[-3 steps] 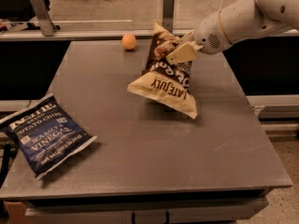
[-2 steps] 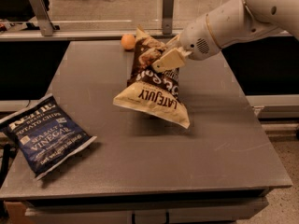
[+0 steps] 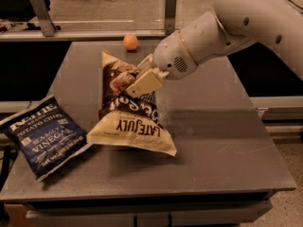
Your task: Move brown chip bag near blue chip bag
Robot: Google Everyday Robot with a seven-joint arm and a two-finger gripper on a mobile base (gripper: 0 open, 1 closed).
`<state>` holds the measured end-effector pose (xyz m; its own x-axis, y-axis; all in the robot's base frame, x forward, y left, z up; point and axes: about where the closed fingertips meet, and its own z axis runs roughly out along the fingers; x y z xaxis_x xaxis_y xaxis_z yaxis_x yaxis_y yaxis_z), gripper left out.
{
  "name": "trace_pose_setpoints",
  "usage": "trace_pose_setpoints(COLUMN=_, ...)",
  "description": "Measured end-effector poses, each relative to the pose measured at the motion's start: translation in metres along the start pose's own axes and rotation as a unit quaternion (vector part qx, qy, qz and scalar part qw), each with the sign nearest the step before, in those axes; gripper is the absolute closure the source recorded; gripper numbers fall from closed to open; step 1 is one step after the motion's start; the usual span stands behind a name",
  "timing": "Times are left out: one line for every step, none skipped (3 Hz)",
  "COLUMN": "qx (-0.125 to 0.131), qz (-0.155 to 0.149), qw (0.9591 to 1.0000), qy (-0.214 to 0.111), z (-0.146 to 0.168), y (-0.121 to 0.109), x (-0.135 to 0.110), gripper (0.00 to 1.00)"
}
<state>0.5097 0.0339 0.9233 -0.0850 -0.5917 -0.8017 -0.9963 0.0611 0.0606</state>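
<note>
The brown chip bag [image 3: 127, 117] has a dark brown middle and cream ends with "LATE JULY" lettering. It is tilted over the grey table [image 3: 213, 141], left of centre. My gripper [image 3: 138, 82] is opening at the bag's upper part. The bag's cream lower end is low over the table. The blue chip bag [image 3: 45, 135] lies flat at the table's left front edge, partly overhanging it. The brown bag's lower left corner is close to the blue bag's right edge.
A small orange ball [image 3: 130, 42] sits at the table's far edge, behind the brown bag. My arm [image 3: 227, 27] reaches in from the upper right. Metal posts and a rail stand behind the table.
My gripper has carried the brown chip bag left and toward the front of the table, closer to the blue chip bag. The blue bag and the orange ball have not moved.
</note>
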Motion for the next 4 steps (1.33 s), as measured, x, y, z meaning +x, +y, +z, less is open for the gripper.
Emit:
trace_pose_setpoints(qx=-0.041, qz=-0.009, qw=0.9991, qy=0.002, z=0.018, y=0.025, x=-0.001, gripper=0.59)
trace_pose_setpoints(qx=-0.058, qz=-0.017, qw=0.9982, qy=0.005, z=0.026, y=0.034, x=-0.002, gripper=0.36)
trace_pose_setpoints(qx=-0.064, qz=-0.023, qw=0.9977, qy=0.008, z=0.030, y=0.037, x=-0.003, gripper=0.12)
trace_pose_setpoints(qx=-0.061, qz=-0.024, qw=0.9978, qy=0.008, z=0.031, y=0.037, x=-0.003, gripper=0.00)
